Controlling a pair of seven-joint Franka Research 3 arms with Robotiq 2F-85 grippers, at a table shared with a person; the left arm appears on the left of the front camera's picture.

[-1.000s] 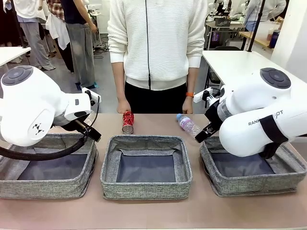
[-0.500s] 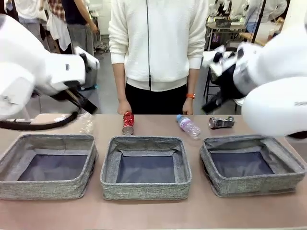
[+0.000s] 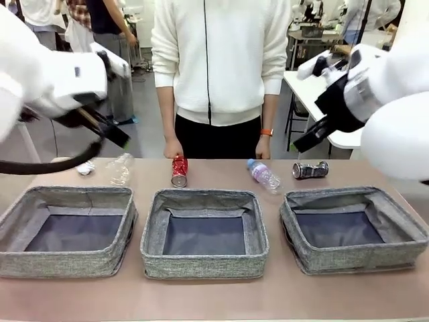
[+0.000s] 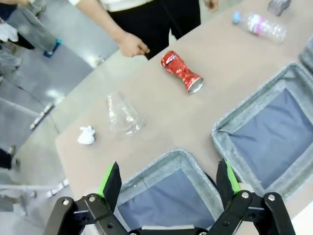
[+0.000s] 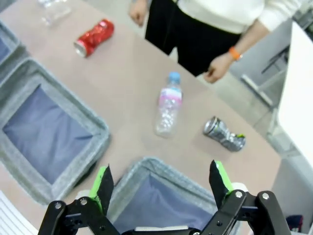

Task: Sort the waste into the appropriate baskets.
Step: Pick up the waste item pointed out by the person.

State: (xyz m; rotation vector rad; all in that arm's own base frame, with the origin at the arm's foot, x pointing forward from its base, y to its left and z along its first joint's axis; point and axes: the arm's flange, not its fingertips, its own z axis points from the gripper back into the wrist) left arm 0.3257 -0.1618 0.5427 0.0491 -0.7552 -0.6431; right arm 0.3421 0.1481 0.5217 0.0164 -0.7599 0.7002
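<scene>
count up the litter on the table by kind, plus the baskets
cans: 2 (red can, black-and-silver can)
plastic bottle: 1
clear plastic container: 1
paper ball: 1
baskets: 3
total: 8

1. A pinkish-brown table (image 3: 214,298) carries everything.
2. Three grey fabric baskets stand in a row along its near side, with narrow gaps between them: left basket (image 3: 67,265), middle basket (image 3: 204,267), right basket (image 3: 355,263).
3. Behind them on the bare top, left to right, lie a white paper ball (image 3: 85,168), a clear plastic container (image 3: 120,169), a dented red can (image 3: 178,171), a blue-capped bottle (image 3: 263,175) and a crushed black-and-silver can (image 3: 310,170).
</scene>
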